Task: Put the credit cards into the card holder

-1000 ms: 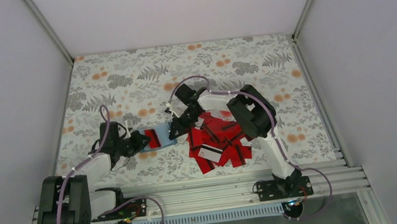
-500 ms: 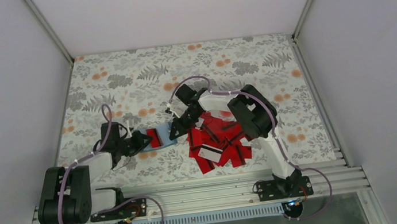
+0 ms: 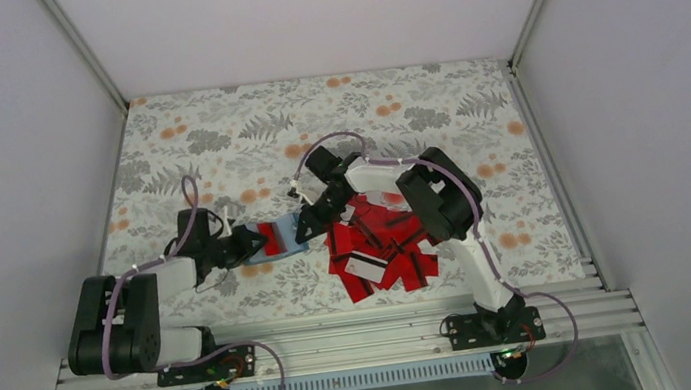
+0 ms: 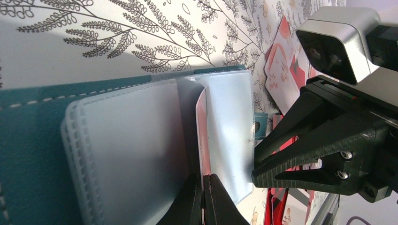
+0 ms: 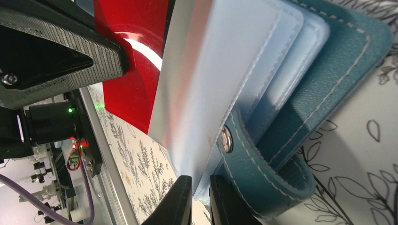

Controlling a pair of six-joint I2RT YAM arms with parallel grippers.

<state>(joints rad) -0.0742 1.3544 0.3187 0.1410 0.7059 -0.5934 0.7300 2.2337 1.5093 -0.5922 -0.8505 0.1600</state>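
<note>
Beside credit cards point(image 3: 381, 253), card holder point(image 3: 290, 234) open; left jaws pinching red card, right jaws pinching clear pocket point(image 4: 230, 126).

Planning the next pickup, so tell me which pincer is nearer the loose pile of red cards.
Right. The right pincer pinches the card holder right beside the card pile; the left pincer grips a red card at the holder's other side, farther away.

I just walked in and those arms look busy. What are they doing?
Two robot arms are working on a small blue wallet lying open on the flowery table. The left gripper pinches a red card, and the right gripper pinches a pocket's edge from the other side. The red card shows between the pockets. A pile of red cards waits beside the wallet.
</note>
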